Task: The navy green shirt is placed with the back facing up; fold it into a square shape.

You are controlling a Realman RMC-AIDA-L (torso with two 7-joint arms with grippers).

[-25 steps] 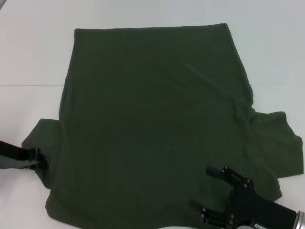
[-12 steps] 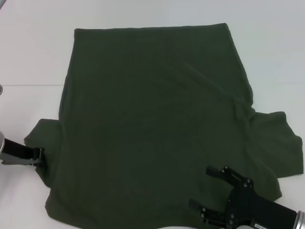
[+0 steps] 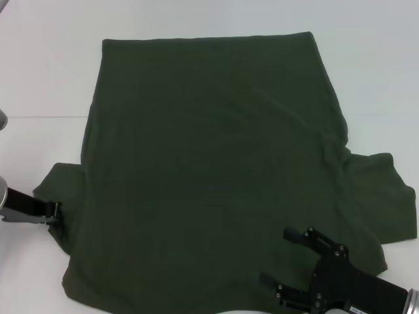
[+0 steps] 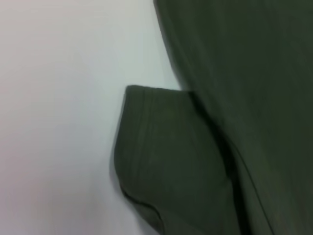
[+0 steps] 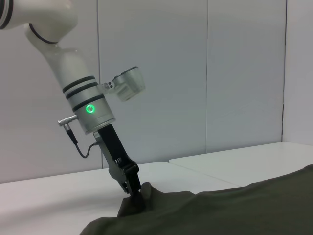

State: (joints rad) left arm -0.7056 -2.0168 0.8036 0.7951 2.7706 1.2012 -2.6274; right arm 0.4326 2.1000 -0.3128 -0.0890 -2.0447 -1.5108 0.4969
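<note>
The navy green shirt [image 3: 209, 170] lies spread flat on the white table, both short sleeves out to the sides. My left gripper [image 3: 56, 213] is at the outer edge of the left sleeve [image 4: 166, 156]. In the right wrist view this left gripper [image 5: 132, 190] stands tilted with its tips together on a small raised peak of the cloth [image 5: 146, 198]. My right gripper [image 3: 280, 258] hovers over the near right part of the shirt, beside the right sleeve [image 3: 380, 196]. It is open, with nothing between its fingers.
The white table [image 3: 39, 78] shows around the shirt on the left, right and far sides. A seam in the table [image 3: 39, 116] runs across it. The shirt's neck end reaches almost to the table's front edge.
My left arm has shifted a little toward the far side at the sleeve edge. The shirt and the right gripper have stayed in place.
</note>
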